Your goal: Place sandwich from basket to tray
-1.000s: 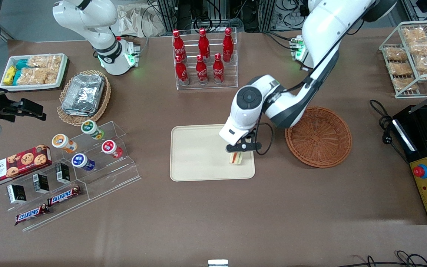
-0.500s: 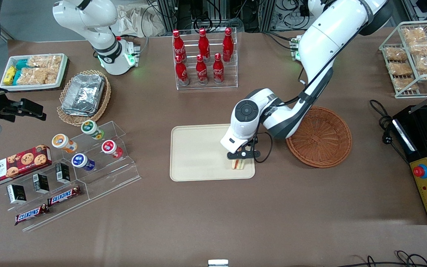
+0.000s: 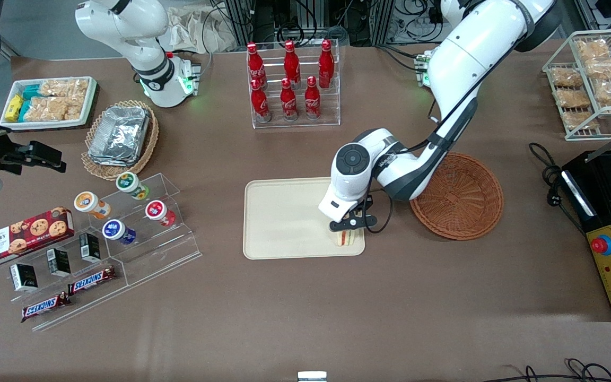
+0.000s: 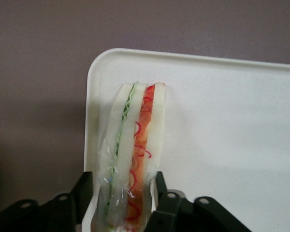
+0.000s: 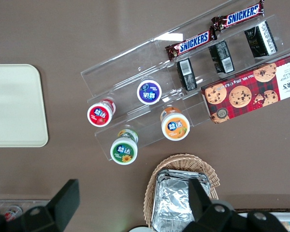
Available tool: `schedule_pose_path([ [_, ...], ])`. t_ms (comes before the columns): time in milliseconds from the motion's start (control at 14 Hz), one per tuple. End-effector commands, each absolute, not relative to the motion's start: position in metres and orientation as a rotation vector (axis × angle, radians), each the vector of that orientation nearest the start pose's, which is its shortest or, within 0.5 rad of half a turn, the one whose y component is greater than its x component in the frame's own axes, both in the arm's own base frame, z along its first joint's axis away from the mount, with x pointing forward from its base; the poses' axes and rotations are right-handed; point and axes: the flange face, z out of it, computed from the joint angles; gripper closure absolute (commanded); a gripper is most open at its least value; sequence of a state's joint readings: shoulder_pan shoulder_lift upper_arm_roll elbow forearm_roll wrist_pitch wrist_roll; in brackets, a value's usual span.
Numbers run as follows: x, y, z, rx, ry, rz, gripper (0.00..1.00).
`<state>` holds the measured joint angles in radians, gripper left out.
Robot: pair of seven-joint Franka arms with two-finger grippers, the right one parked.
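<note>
The sandwich [image 3: 343, 239] stands on edge on the tray [image 3: 279, 223], at the tray's corner nearest the front camera on the basket's side. In the left wrist view the sandwich [image 4: 133, 154] has its long axis running away from the end effector toward the tray's rim [image 4: 89, 96], with its green and orange-red filling layers facing up. The end effector [image 3: 346, 227] sits directly above it, its 2 fingers [image 4: 82, 193] partly apart and opening away from the sandwich's bread sides, letting it go. The basket [image 3: 456, 196] lies on the table [image 3: 305, 307] just beside the tray, toward the working arm's end. Readable writing includes "SNICKERS" on 2 bars [image 3: 91, 279] and "WALKER'S" on a red biscuit box [image 3: 22, 236].
</note>
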<state>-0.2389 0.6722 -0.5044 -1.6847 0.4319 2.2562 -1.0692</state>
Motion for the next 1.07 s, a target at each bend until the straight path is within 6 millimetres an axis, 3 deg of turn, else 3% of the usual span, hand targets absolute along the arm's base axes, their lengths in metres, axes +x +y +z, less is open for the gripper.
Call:
schedule_pose_path([
  [0,0.539,-0.423,0.269,-3.107,-0.406,-0.114,0.0],
  [143,0.546,-0.421,0.31,-3.082,-0.592,-0.192,0.0],
  [357,0.55,-0.41,0.365,-3.023,-0.552,-0.258,0.0],
  [500,0.549,-0.386,0.402,-2.963,-0.446,-0.227,0.0],
  [643,0.554,-0.341,0.443,-2.979,-0.394,-0.08,0.0],
  [714,0.544,-0.327,0.481,-3.018,-0.294,-0.048,0.0],
  [929,0.544,-0.215,0.558,-3.083,-0.074,0.119,0.0],
  [1000,0.542,-0.169,0.581,-3.103,0.019,0.131,0.0],
])
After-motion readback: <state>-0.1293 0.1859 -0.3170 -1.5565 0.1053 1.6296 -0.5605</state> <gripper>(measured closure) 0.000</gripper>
